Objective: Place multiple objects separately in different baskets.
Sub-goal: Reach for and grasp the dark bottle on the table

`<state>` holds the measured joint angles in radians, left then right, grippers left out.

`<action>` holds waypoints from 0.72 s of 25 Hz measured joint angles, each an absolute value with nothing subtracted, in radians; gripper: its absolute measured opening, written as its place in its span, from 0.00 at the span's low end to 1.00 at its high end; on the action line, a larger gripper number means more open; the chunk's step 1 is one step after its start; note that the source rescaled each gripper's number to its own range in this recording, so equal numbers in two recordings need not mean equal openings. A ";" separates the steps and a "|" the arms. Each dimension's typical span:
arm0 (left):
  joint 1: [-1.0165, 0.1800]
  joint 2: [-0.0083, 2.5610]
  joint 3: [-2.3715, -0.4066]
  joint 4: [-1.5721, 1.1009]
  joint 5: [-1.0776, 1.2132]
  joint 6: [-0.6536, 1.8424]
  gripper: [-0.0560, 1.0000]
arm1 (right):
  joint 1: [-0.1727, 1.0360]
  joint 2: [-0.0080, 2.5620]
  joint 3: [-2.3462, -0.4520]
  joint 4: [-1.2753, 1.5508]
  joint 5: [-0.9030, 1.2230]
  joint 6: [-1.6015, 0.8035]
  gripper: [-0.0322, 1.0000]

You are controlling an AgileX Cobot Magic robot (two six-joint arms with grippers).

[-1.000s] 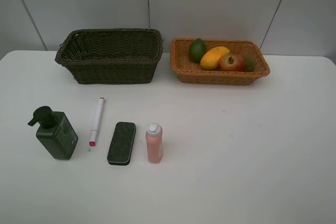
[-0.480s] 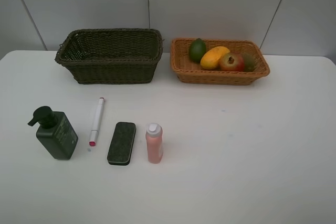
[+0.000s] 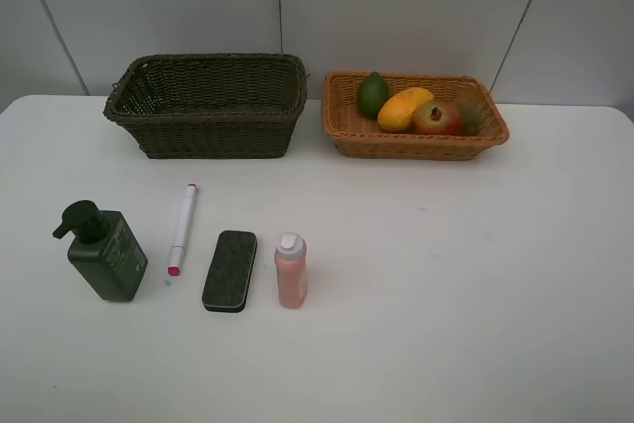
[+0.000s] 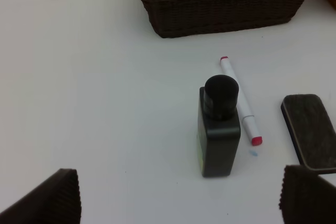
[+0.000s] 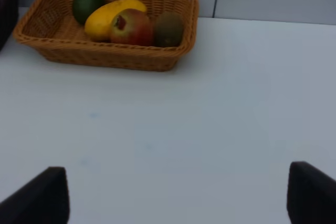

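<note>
The orange-tan basket (image 3: 349, 129) (image 5: 63, 51) at the back right holds a green lime (image 3: 372, 94) (image 5: 87, 1), a yellow mango (image 3: 404, 108) (image 5: 107, 17), a red pomegranate (image 3: 437, 118) (image 5: 131, 27) and a brown kiwi (image 3: 470, 118) (image 5: 168, 29). The dark green basket (image 3: 208, 131) (image 4: 220, 11) stands at the back left. On the table in front lie a dark pump bottle (image 3: 104, 253) (image 4: 219, 127), a white marker (image 3: 182, 228) (image 4: 239, 99), a dark eraser pad (image 3: 230, 269) (image 4: 310, 132) and a small pink bottle (image 3: 290, 270). My left gripper (image 4: 178, 203) is open, hovering short of the pump bottle. My right gripper (image 5: 178, 198) is open over bare table.
A white table (image 3: 475, 274) carries everything. A grey panelled wall (image 3: 396, 7) rises right behind the baskets. Neither arm shows in the exterior high view.
</note>
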<state>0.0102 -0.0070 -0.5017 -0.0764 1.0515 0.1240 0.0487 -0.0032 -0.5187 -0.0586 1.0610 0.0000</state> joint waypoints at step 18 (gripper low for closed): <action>0.010 -0.007 -0.502 -0.076 1.052 0.124 1.00 | 0.008 -0.003 -0.519 -0.067 1.058 0.000 1.00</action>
